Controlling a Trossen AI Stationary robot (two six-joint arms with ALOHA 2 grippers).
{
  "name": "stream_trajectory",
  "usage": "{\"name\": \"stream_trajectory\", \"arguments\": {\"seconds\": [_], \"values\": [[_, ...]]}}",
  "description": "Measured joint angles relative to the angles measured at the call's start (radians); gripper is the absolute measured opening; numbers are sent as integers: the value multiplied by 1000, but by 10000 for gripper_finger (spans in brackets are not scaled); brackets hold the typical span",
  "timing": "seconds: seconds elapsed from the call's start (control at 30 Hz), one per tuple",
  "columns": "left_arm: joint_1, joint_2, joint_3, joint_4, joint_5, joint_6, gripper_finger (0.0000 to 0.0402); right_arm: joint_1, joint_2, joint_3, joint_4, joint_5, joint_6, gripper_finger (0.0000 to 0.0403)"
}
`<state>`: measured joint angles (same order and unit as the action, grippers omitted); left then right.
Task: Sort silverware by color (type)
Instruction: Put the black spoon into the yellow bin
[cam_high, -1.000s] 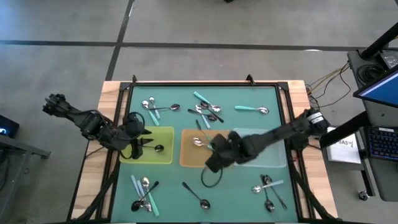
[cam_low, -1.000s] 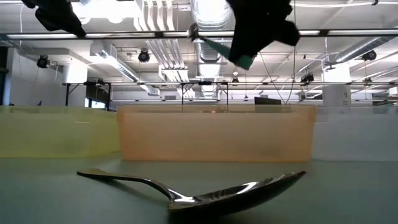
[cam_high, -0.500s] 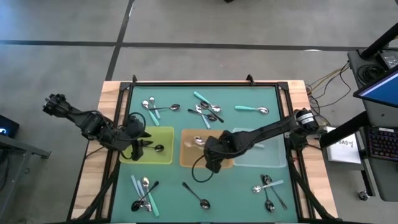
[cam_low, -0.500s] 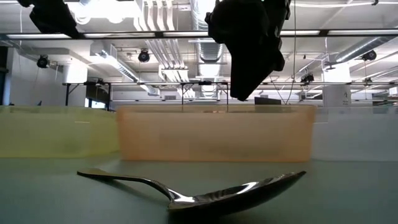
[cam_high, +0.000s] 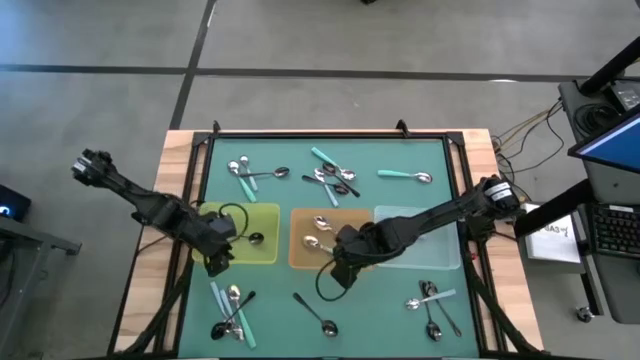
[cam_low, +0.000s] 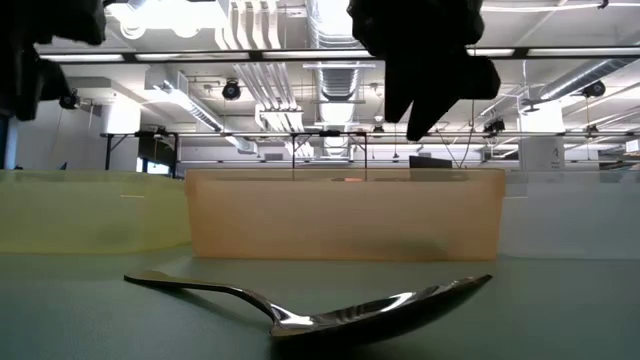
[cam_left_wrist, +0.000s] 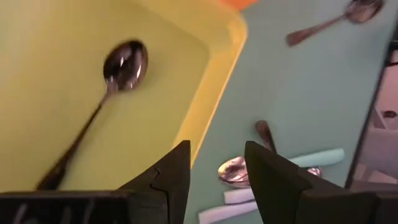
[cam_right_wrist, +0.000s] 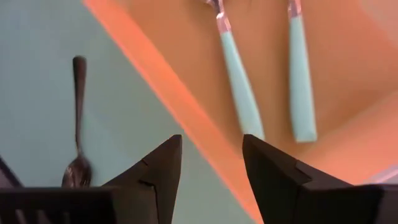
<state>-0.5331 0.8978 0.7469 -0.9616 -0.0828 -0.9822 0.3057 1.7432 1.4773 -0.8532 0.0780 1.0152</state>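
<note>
Small spoons spread over a green counter, a few already lying in the coloured trays.

Two teal-handled spoons (cam_right_wrist: 239, 84) with shiny bowls lie side by side in the shallow orange plastic tray (cam_high: 303, 252) at the counter's middle, and one black-handled spoon (cam_left_wrist: 107, 99) lies in the yellow tray (cam_high: 262, 215) beside it. More spoons lie loose in clusters (cam_high: 330, 178) toward the far edge and near both near corners (cam_high: 231, 305), with a single dark spoon (cam_high: 315, 312) by the near edge. A clear tray (cam_high: 430, 258) sits on the orange one's other side. The right gripper (cam_high: 337, 270) hangs over the orange tray's near edge, fingers apart and empty. The left gripper (cam_high: 217, 258) hangs over the yellow tray's near edge, fingers parted, holding nothing.
</note>
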Motion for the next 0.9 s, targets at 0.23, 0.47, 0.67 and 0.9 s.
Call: {"name": "stream_trajectory", "arguments": {"seconds": [0.23, 0.47, 0.67, 0.9], "values": [[-102, 85, -59, 194, 70, -172, 135, 61, 0, 0, -3, 0, -15, 155], [-240, 247, -19, 291, 67, -412, 135, 110, -1, 0, -37, 0, -114, 155], [-286, 429, 62, 289, 67, -518, 135, 152, -2, 0, -94, -3, -199, 155], [-291, 637, 187, 289, 74, -545, 135, 170, -2, 0, -163, -2, -282, 155]]}}
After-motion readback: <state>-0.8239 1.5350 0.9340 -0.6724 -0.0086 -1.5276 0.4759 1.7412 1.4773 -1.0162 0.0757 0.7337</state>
